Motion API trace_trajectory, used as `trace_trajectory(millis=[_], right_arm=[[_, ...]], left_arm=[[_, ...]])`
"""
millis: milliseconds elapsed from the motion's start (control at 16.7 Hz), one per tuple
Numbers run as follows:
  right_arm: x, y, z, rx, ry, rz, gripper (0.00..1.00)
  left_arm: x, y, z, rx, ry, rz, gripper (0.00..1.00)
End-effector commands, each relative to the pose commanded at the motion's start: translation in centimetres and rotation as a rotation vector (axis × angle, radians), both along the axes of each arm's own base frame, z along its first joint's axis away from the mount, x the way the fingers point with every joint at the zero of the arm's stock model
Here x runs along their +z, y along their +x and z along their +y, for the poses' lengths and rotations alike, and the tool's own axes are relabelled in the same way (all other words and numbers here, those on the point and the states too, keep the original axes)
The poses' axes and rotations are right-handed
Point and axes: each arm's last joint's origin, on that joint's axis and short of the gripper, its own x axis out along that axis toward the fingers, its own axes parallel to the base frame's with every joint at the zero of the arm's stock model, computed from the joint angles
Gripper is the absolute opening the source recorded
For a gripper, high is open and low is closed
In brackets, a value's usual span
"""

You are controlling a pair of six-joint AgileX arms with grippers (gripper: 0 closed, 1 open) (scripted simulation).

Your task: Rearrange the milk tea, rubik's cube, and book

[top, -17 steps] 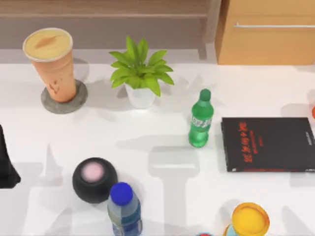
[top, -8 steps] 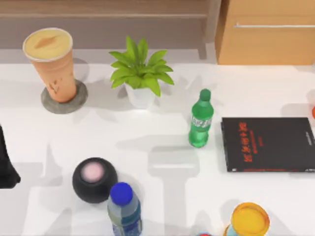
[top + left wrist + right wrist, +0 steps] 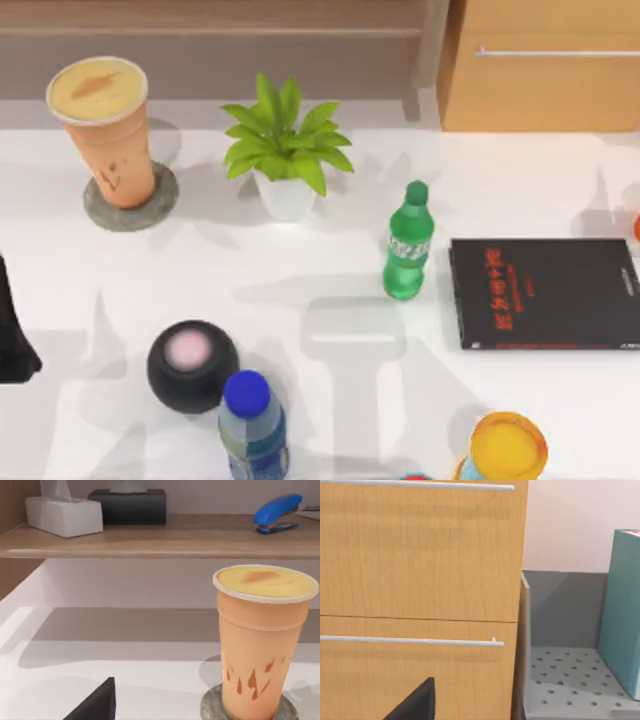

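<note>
The milk tea (image 3: 100, 125), a tall orange-tan cup with a creamy top, stands upright on a round grey coaster (image 3: 150, 210) at the table's back left. The left wrist view sees the milk tea (image 3: 262, 640) close by, with a dark corner of my left gripper (image 3: 95, 705) short of it and apart from it. My left arm (image 3: 10, 330) sits at the table's left edge. A teal-blue book (image 3: 622, 610) stands upright in a grey perforated rack (image 3: 560, 685) beside a dark corner of my right gripper (image 3: 415, 702). The rubik's cube is out of view.
A potted plant (image 3: 285, 150) stands mid-back, with a green bottle (image 3: 408, 245) and a thin black book with red characters (image 3: 545, 293) to its right. A black sphere (image 3: 192, 365), a blue-capped bottle (image 3: 252, 425) and a yellow-orange container (image 3: 508, 447) stand along the front. A wooden drawer cabinet (image 3: 420, 580) faces my right wrist.
No object has moved. Only the shadows at the table's far right have shifted a little.
</note>
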Motion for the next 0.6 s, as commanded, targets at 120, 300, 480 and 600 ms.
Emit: trace_trajectory(millis=[120, 300, 480, 600], right_arm=[[1.2, 4.8, -1.9, 0.000, 0.001, 0.031, 1.00], [0.4, 12.2, -5.7, 0.001, 0.010, 0.078, 1.00], [-2.0, 18.0, -9.8, 0.003, 0.020, 0.102, 1.00], [-3.8, 20.7, -12.2, 0.003, 0.023, 0.105, 1.00]], left_arm=[[0.0, 0.0, 0.0, 0.000, 0.000, 0.000, 1.00], [0.0, 0.0, 0.0, 0.000, 0.000, 0.000, 1.00], [0.0, 0.0, 0.0, 0.000, 0.000, 0.000, 1.00], [0.0, 0.0, 0.0, 0.000, 0.000, 0.000, 1.00]])
